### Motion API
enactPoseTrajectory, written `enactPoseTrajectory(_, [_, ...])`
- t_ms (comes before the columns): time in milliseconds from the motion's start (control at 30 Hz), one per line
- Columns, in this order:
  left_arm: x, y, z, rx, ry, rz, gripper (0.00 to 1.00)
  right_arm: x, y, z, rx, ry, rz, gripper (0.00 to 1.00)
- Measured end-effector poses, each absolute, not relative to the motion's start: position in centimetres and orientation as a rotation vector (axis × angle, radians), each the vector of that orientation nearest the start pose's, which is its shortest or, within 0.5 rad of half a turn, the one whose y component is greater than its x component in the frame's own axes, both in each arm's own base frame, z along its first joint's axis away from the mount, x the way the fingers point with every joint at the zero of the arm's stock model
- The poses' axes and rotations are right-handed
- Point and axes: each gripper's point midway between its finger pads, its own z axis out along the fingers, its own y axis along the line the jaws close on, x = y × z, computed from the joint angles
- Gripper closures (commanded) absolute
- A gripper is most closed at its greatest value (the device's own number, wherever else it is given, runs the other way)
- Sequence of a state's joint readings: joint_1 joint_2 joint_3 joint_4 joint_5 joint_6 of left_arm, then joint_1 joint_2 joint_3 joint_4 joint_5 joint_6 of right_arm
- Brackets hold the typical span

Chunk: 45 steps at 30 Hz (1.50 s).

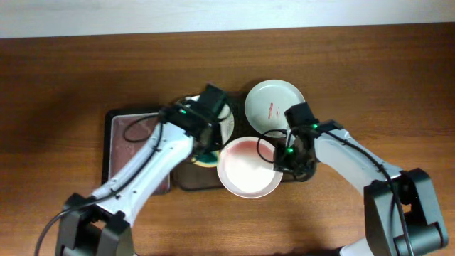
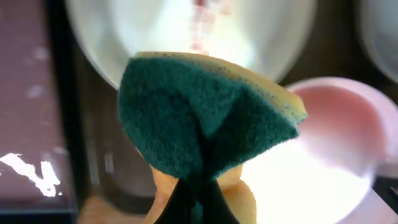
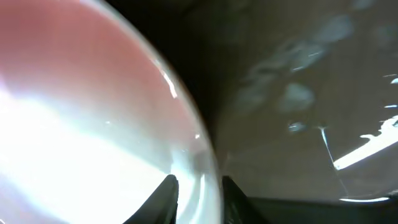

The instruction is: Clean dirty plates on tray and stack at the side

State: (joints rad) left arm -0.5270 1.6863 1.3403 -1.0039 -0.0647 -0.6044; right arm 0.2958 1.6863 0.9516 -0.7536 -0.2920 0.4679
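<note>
Where right pincer (image 3: pixel 198 186) grips, pink plate (image 3: pixel 74 112) rim between.

— How is the sponge (image 2: pixel 205 118) looking?
— Its green face is showing rough, fibrous and matt, over softer yellow foam.
— And the pinkish plate (image 1: pixel 247 168)?
— Smooth and glossy, glaring white under the light. The dark tray (image 2: pixel 99 168) is giving a dull sheen, and the table (image 1: pixel 71 71) is showing wood grain.
</note>
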Motion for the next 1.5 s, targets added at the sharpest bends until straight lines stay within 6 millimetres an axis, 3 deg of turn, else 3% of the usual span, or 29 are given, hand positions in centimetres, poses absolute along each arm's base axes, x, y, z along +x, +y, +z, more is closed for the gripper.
enactPoseTrajectory(133, [32.8, -12.6, 10.9, -0.131, 2.926, -0.042, 1.0, 26.1, 14.1, 1.8, 0.167, 3.133, 0.455, 0.96])
enactPoseTrajectory(300, [34.1, -7.0, 10.8, -0.215, 2.929, 0.011, 1.0, 26.4, 13.9, 1.7, 0.161, 3.121, 0.427, 0.96])
enactPoseTrajectory(433, [33.8, -4.0, 9.9, -0.315, 2.95, 0.038, 1.0, 26.4, 13.9, 1.8, 0.131, 3.116, 0.421, 0.96])
enactPoseTrajectory(533, [33.2, -2.2, 8.9, -0.34, 2.971, 0.056, 1.0, 26.7, 13.6, 3.3, 0.097, 3.076, 0.407, 0.96])
enactPoseTrajectory(733, [32.8, -1.8, 7.2, -0.297, 2.982, 0.064, 1.0, 29.9, 13.0, 9.1, -0.002, 2.917, 0.32, 0.96])
enactPoseTrajectory(900, [32.8, -1.1, 7.2, -0.295, 2.974, 0.126, 1.0, 30.6, 12.1, 9.5, -0.052, 2.89, 0.222, 0.96])
enactPoseTrajectory(1100, [33.1, -0.9, 7.3, -0.297, 2.96, 0.144, 1.0, 32.0, 9.0, 10.4, -0.126, 2.815, -0.101, 0.96])
enactPoseTrajectory(1267, [33.2, -0.8, 7.3, -0.297, 2.954, 0.147, 1.0, 33.3, 12.3, 14.6, -0.353, 2.594, -0.363, 0.96])
enactPoseTrajectory(1500, [33.3, -0.8, 7.3, -0.299, 2.948, 0.15, 1.0, 32.5, 15.3, 18.6, -0.502, 2.276, -0.698, 0.96])
